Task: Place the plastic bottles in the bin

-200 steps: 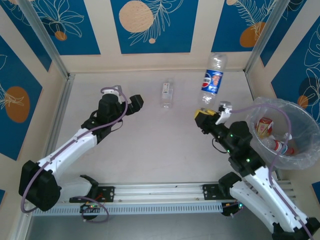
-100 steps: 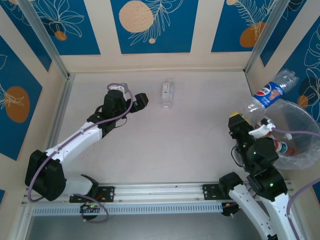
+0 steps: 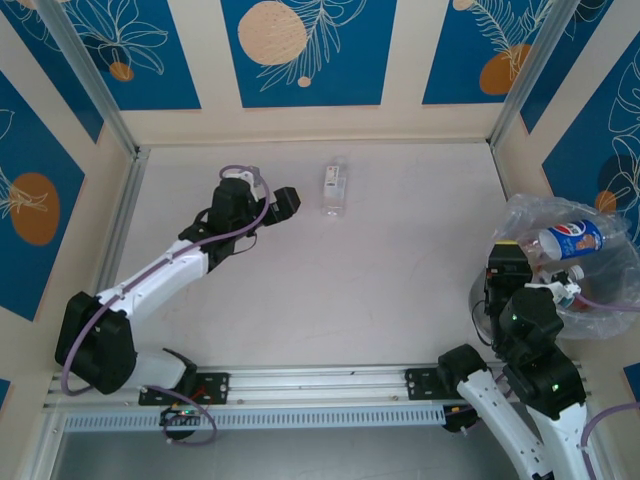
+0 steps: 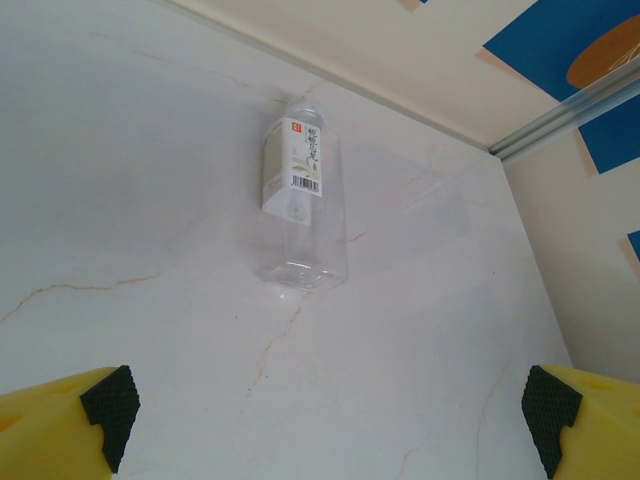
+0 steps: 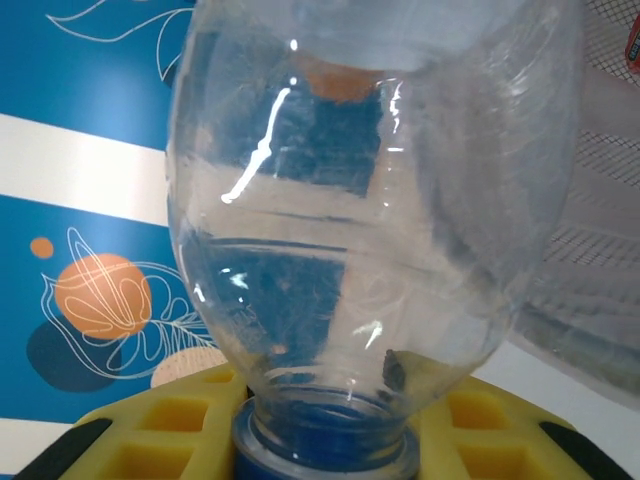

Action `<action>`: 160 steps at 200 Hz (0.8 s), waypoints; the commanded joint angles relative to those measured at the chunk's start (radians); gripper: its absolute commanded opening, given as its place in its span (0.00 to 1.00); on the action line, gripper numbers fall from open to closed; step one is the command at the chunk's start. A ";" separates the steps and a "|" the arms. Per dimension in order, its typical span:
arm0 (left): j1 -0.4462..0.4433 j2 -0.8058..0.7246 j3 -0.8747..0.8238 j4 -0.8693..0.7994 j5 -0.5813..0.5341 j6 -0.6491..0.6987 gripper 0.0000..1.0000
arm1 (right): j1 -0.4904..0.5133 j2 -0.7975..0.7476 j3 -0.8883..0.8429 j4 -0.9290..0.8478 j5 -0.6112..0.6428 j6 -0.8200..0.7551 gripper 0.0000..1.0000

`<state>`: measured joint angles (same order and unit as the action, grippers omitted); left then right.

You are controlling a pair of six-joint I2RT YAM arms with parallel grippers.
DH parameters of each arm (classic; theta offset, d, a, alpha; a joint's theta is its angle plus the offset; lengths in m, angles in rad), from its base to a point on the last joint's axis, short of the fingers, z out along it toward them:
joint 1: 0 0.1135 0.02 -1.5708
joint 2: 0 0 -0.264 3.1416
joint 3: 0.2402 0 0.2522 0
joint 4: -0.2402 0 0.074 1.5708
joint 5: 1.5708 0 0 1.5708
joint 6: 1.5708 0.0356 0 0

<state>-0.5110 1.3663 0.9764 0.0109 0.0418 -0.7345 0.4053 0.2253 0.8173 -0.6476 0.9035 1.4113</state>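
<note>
A clear plastic bottle with a blue Pepsi label (image 3: pixel 566 238) hangs tilted over the bin (image 3: pixel 523 213), a round basket lined with a crinkly bag. My right gripper (image 3: pixel 530 252) is shut on its neck. In the right wrist view the bottle (image 5: pixel 370 200) stands between the yellow fingers (image 5: pixel 170 420), blue cap at the bottom. Another bottle (image 3: pixel 570 290) lies inside the bin. A clear bottle with a white label (image 3: pixel 335 188) lies on the table; my left gripper (image 3: pixel 285 200) stands open just left of it. In the left wrist view that bottle (image 4: pixel 300 195) lies ahead of the wide-open fingertips (image 4: pixel 110 405).
The table is walled by cream and blue panels with a metal post (image 3: pixel 525 70) at the back right. The bin sits at the table's right edge, beside the right arm. The aluminium rail (image 3: pixel 320 385) runs along the near edge.
The right arm swung the Pepsi bottle from the back right of the table rightward and over the bin. The left arm crept slightly toward the clear bottle.
</note>
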 commanded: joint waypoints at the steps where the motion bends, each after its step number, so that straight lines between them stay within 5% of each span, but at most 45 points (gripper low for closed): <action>1: -0.005 0.016 0.036 0.005 0.026 -0.016 1.00 | 0.000 -0.009 0.023 -0.012 0.068 0.087 0.62; 11: -0.006 0.021 0.040 0.003 0.030 -0.017 1.00 | 0.000 -0.007 0.019 -0.032 0.069 0.121 0.87; 24: -0.006 0.028 0.044 0.001 0.036 -0.019 1.00 | 0.000 -0.004 0.014 -0.035 0.062 0.122 1.00; 75: -0.007 0.043 0.049 0.001 0.046 -0.019 1.00 | 0.000 0.041 0.048 0.042 -0.013 -0.006 1.00; 160: -0.013 0.119 0.122 -0.082 0.079 0.019 1.00 | -0.002 0.312 0.109 0.209 -0.343 -0.333 1.00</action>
<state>-0.5117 1.4754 1.0641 -0.0319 0.0986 -0.7483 0.4053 0.4606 0.9016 -0.5236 0.6930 1.2114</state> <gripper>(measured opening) 0.996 0.995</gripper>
